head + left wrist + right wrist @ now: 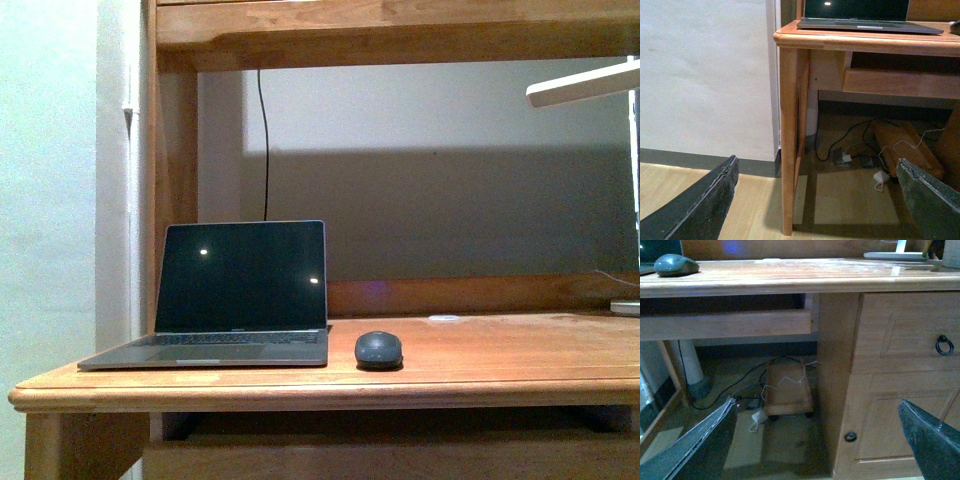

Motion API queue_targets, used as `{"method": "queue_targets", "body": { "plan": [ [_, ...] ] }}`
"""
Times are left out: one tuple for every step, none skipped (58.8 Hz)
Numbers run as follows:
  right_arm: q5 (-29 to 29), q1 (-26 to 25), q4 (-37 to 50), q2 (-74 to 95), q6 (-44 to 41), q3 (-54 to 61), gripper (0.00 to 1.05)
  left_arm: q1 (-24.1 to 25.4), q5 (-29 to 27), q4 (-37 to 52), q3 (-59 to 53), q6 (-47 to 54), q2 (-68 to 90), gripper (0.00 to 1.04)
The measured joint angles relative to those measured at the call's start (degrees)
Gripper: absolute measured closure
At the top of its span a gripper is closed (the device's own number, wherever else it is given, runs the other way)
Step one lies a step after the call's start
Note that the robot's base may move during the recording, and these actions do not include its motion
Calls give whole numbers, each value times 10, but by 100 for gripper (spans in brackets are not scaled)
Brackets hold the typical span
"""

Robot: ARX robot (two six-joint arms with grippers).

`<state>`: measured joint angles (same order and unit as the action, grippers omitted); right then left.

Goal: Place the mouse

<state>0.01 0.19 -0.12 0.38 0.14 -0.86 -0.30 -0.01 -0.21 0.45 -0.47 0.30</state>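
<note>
The dark grey oval mouse (379, 349) rests on the wooden desk (480, 365), just right of the open laptop (235, 295) with a black screen. It also shows in the right wrist view (675, 265) on the desk top. Neither arm shows in the front view. My left gripper (817, 197) is open and empty, at about tabletop height in front of the desk's left leg (788, 140). My right gripper (817, 440) is open and empty, at about tabletop height in front of the desk's drawer cabinet (900, 375).
A white lamp arm (585, 82) and its base (626, 306) stand at the desk's right. A shelf (400, 30) spans above the desk. Cables and a charger (881, 178) lie on the floor under the desk beside a small wooden trolley (787, 390).
</note>
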Motion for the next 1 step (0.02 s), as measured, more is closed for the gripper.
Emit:
{"method": "queue_targets", "body": {
  "plan": [
    [0,0,0,0,0,0,8,0,0,0,0,0,0,8]
  ]
}}
